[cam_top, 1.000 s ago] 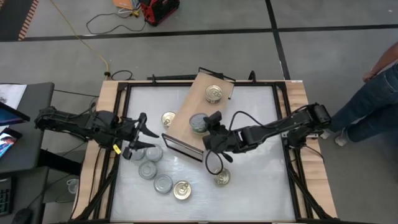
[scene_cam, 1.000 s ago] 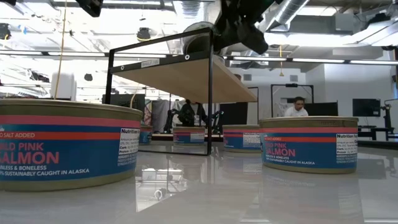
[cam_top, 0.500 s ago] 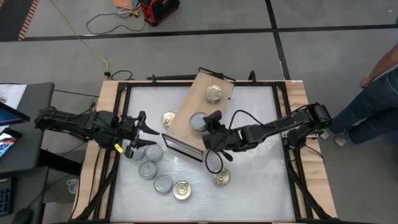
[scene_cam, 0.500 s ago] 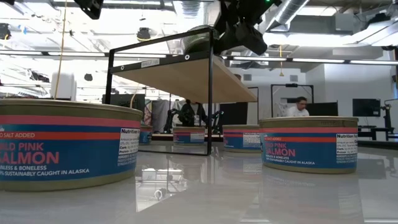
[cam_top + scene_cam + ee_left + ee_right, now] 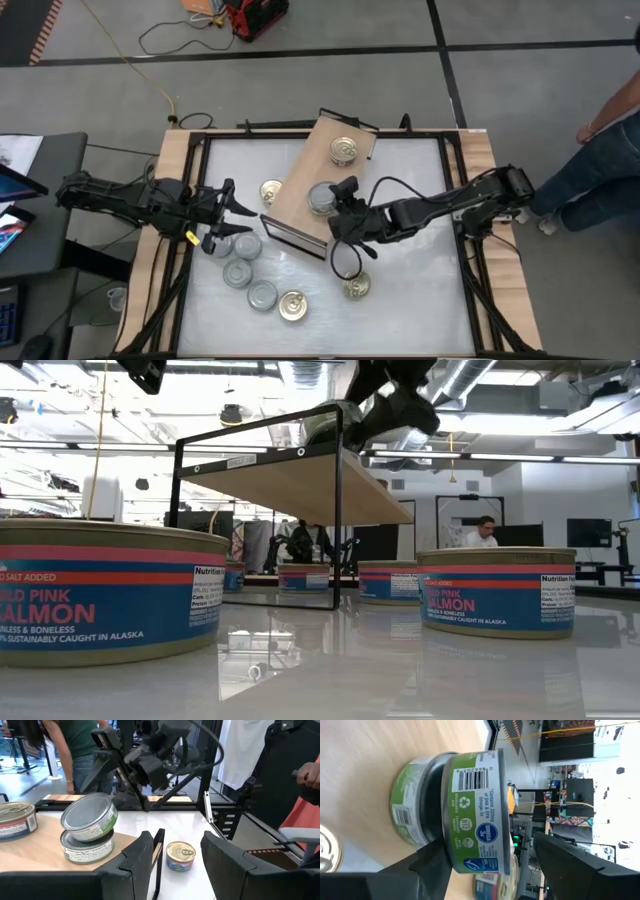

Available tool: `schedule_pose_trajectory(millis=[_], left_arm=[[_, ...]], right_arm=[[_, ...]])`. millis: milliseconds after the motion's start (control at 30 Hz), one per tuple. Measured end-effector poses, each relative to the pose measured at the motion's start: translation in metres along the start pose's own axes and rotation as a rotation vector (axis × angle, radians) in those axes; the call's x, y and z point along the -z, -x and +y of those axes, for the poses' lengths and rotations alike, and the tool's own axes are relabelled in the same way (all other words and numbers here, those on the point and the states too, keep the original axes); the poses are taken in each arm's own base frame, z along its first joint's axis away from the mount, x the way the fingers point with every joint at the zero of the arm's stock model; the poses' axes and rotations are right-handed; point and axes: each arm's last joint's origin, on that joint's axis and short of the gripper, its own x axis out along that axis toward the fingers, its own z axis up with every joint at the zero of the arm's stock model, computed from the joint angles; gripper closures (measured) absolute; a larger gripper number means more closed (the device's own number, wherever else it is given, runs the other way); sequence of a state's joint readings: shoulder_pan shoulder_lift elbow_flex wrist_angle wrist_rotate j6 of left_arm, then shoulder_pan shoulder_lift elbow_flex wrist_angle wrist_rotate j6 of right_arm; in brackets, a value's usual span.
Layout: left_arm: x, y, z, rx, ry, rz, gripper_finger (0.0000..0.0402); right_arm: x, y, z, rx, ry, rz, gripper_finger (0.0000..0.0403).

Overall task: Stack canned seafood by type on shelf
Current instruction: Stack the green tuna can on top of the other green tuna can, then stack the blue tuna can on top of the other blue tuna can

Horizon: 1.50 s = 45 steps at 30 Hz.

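Note:
The shelf (image 5: pixel 305 190), a tan board on black wire legs, lies slantwise at the table's middle. On its top, two silver-lidded, green-labelled tins are stacked. The upper tin (image 5: pixel 89 815) rests askew and tilted on the lower tin (image 5: pixel 86 849). A gold-lidded tin (image 5: pixel 344 151) sits farther back on the shelf. My right gripper (image 5: pixel 338 203) is open, with its fingers on either side of the upper tin (image 5: pixel 475 810). My left gripper (image 5: pixel 228 212) hovers open over the tins at the table's left, holding nothing (image 5: pixel 175 865). My right gripper comes at the upper tin slanting down from the table's right, one finger on each side of its wall (image 5: pixel 451 845). One finger (image 5: pixel 432 865) lies close to that wall, and I cannot tell whether it touches. The tin rests tilted on the lower tin.
Several silver-lidded tins (image 5: pixel 240 270) and a gold-lidded one (image 5: pixel 292 305) lie at the table's near left. More gold tins lie beside the shelf (image 5: pixel 271 190) and near the middle (image 5: pixel 356 287). Wooden rails edge the table. A person (image 5: pixel 600 160) stands at the right.
My right gripper has opened and let go of the upper silver-lidded tin. The tin stays on the lower one, tilted.

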<state>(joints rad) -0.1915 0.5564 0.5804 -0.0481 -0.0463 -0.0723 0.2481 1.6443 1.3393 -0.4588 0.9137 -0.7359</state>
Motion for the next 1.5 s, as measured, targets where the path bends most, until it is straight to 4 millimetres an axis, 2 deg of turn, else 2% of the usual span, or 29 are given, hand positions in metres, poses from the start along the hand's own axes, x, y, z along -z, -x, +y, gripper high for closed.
schedule_pose_trajectory(millis=[167,500,1167,1267,1367,1500], left_arm=[[0.0,0.0,0.0,-0.003,-0.005,-0.001,0.0241],[-0.001,0.0,0.0,-0.01,-0.013,-0.015,0.0241],[-0.002,0.0,0.0,-0.01,-0.021,-0.018,0.0241],[-0.001,0.0,0.0,-0.004,-0.009,-0.015,0.0241],[-0.001,0.0,0.0,0.016,0.002,-0.008,0.0241],[-0.001,0.0,-0.001,0.022,-0.006,-0.007,0.0241]], right_arm=[[0.003,-0.001,-0.006,-0.122,-0.046,-0.038,0.0095],[0.003,-0.007,-0.014,-0.11,-0.067,-0.056,0.0097],[0.005,-0.002,-0.006,-0.198,-0.102,-0.054,0.0097],[0.003,0.008,-0.004,-0.188,-0.142,-0.059,0.0097],[0.003,0.029,-0.007,-0.186,-0.228,-0.086,0.0097],[0.01,0.05,-0.009,-0.3,-0.474,-0.096,0.0097]])
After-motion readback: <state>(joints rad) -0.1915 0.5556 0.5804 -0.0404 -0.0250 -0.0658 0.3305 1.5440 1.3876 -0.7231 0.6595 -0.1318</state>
